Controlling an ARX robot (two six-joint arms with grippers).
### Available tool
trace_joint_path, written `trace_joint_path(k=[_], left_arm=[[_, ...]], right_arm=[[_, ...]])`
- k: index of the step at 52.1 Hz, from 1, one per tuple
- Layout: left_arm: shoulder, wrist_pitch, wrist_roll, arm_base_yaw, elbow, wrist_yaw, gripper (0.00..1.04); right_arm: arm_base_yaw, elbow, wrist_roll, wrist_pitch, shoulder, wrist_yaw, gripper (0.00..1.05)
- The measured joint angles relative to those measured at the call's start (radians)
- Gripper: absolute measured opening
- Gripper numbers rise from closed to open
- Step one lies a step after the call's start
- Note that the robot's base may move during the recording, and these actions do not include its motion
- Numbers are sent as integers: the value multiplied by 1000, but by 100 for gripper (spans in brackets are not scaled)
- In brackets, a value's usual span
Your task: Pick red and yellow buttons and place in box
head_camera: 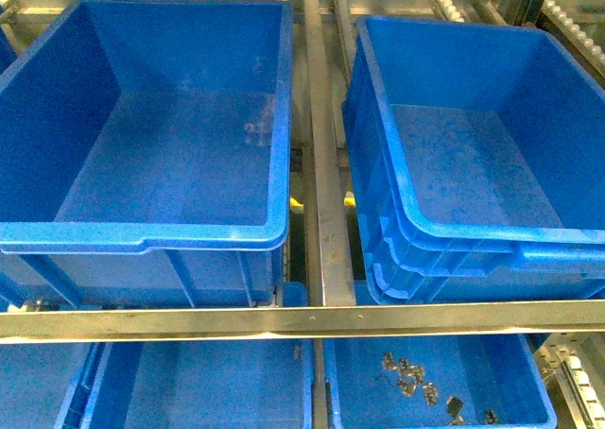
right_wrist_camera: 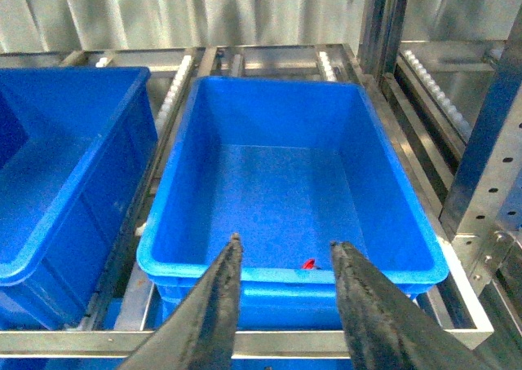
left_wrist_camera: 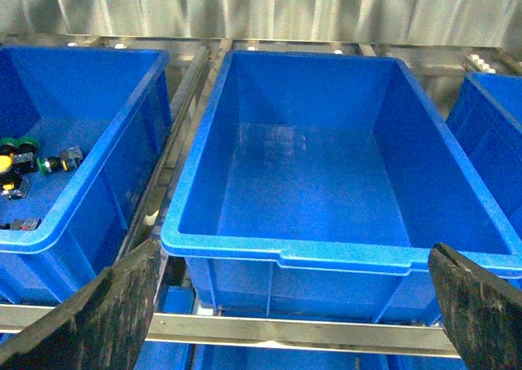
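Buttons, yellow-capped beside green, lay in a blue bin next to the middle bin facing the left gripper, its fingers wide, holding nothing. Right gripper fingers stood narrowly parted, bare, pointed at a third bin's near rim, by a red speck. Upper bins at 10 and 2 o'clock flanked a steel rail.

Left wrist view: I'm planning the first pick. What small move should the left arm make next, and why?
Probably swing the left tool, open and empty, sideways over the neighbouring bin: the yellow-capped button lies there, while the bin ahead holds nothing.
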Motion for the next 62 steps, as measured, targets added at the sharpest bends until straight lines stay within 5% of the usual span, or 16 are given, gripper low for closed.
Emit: trace_joint_path(k=[7, 17, 20, 23, 41, 54, 62], left_arm=[[0, 0, 0, 0, 0, 0, 97], [0, 0, 1, 0, 0, 0, 97], [0, 0, 1, 0, 0, 2, 97], [0, 0, 1, 0, 0, 0, 97], [0, 0, 1, 0, 0, 0, 97], [0, 0, 1, 0, 0, 0, 97], [0, 0, 1, 0, 0, 1, 97]], right_arm=[[-36, -76, -6, 16, -80, -32, 3], [-134, -77, -9, 0, -110, -142, 3], [-224, -77, -10, -8, -119, -254, 3], [-266, -77, -9, -10, -121, -259, 3], [-275, -77, -10, -10, -122, -270, 3], [-275, -77, -9, -10, -122, -270, 46], [-275, -77, -9, -10, -122, -269, 83]])
